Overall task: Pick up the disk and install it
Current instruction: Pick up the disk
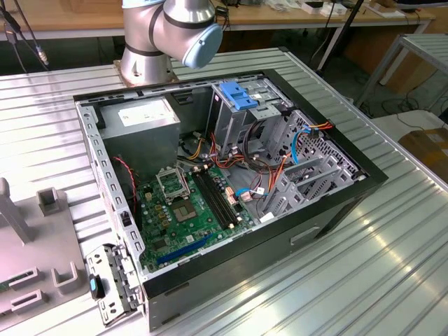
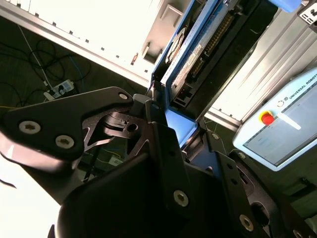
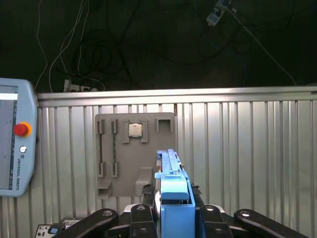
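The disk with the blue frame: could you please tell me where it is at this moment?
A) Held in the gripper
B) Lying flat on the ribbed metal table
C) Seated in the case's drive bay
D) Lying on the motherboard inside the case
A: in the first wrist view the disk stands edge-on, its blue frame clamped in the gripper, off the ribbed table behind it.

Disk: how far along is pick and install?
Pickup looks done: the gripper is shut on the disk, clamping its blue frame, in both wrist views. In hand: disk held up over the metal table. Left: install; the computer case stands open in the exterior view.
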Motion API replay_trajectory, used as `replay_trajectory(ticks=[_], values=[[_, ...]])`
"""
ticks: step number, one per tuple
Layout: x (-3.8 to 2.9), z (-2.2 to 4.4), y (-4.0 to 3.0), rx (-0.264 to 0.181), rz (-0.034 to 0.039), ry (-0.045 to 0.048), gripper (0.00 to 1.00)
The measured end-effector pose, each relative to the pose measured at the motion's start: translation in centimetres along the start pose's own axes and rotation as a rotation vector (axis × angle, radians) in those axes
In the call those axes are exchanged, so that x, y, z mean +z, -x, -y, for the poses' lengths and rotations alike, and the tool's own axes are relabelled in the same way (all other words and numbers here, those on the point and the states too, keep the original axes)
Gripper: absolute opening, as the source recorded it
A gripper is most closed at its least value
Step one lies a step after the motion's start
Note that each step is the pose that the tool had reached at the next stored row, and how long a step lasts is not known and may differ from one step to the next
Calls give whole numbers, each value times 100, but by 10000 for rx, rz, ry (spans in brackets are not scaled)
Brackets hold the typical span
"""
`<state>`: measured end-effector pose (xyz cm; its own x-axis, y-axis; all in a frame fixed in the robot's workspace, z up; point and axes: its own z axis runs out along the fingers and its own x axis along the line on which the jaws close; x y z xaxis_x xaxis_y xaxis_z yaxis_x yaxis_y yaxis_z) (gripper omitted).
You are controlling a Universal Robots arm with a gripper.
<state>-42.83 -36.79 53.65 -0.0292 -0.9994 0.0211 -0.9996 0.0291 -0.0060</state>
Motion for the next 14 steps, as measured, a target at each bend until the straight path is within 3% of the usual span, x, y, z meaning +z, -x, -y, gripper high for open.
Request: replay_trajectory(ticks=[6,14], values=[[1,31,1,0,0,1,37],[2,138,4,0,0,1,37]])
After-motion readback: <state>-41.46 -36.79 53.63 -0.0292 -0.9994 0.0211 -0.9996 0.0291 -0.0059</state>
